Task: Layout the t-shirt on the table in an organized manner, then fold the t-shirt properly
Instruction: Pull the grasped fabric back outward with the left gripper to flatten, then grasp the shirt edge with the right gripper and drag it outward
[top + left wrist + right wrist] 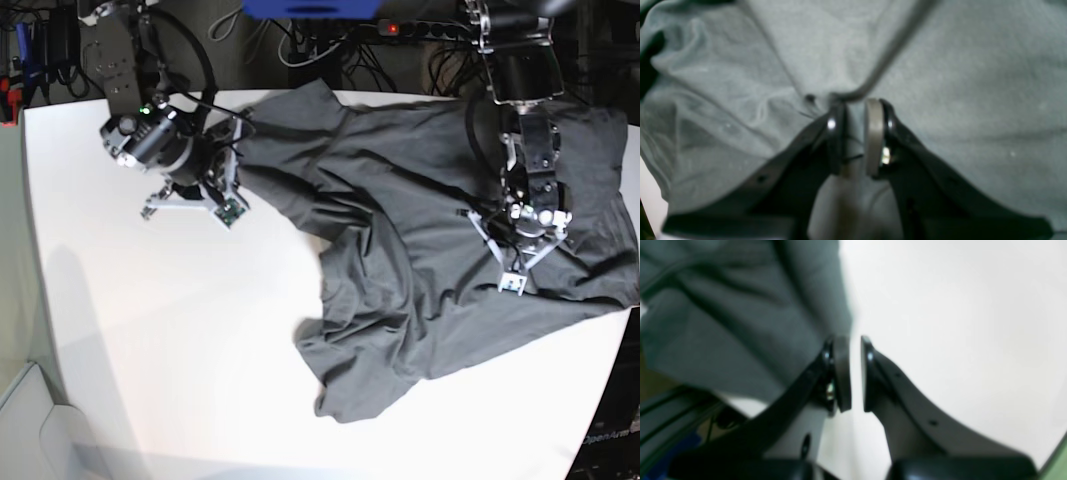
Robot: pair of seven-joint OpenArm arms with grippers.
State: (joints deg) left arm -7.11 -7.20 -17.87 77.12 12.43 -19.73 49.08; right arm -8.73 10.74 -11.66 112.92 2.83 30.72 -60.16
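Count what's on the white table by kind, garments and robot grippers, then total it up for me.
Garments: 1, the t-shirt
Grippers: 2, the left gripper and the right gripper
Total: 3, over the table

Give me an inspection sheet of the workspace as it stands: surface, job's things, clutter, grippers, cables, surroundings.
Surface: white table, bare on the right arm's side.
Job's things: t-shirt spread out but rumpled, not folded, lower part bunched, one edge hanging off the table on the left arm's side.
Clutter: nothing seen on the table.
Grippers: left gripper is partly open above the shirt, not gripping it; right gripper stands slightly open, holding nothing, its tips at the shirt's edge over bare table.
Cables: a tangle of cables behind the table; none lie on it.
Surroundings: power strip and blue object behind the table; the rest is too dark to tell.
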